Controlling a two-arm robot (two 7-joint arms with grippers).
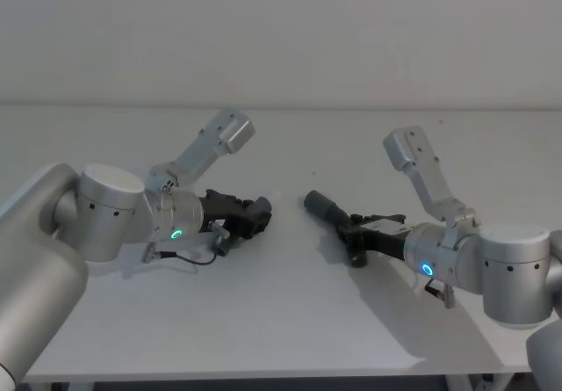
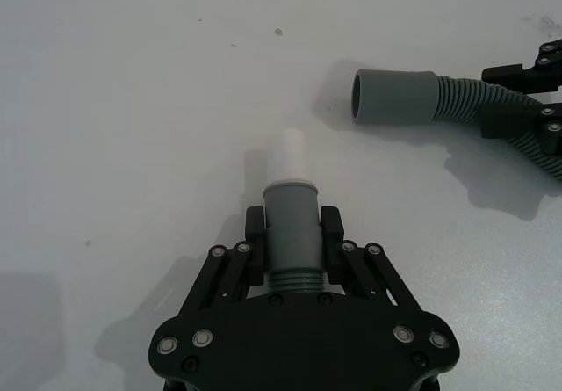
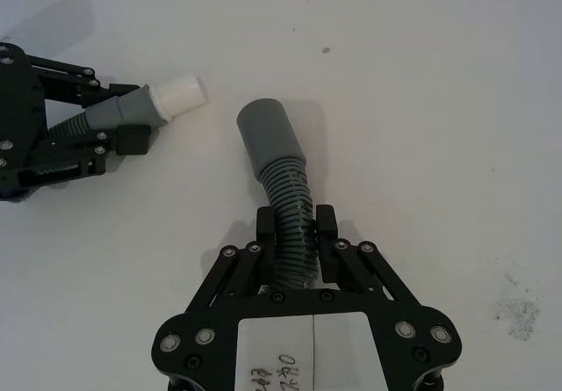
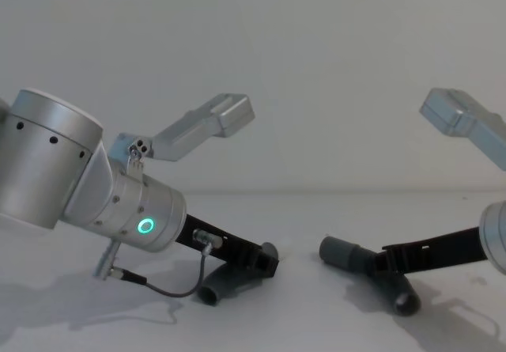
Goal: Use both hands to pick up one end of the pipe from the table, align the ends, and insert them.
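Table is the biggest thing here: white, flat, dull and wide, with lots of bare room all around the work. Two thick, round, silver arms reach in low over it, the left arm and the right arm. Each has a small glowing ring.

The left gripper is black plastic. Its two fingers are clamped tight on the smooth grey cuff of the first hose piece. That piece sticks straight out of the gripper, toward the right side, and ends in a thin pale tip.

The right gripper squeezes the bumpy ribbed part of the second hose piece. This piece bends a little and points toward the left side. It ends in a wider grey collar with a round open mouth.

Both pieces are near the middle of the table, far from its edges. The tip and the collar are apart, with bare table between them. They are not in line: each one points past the other.
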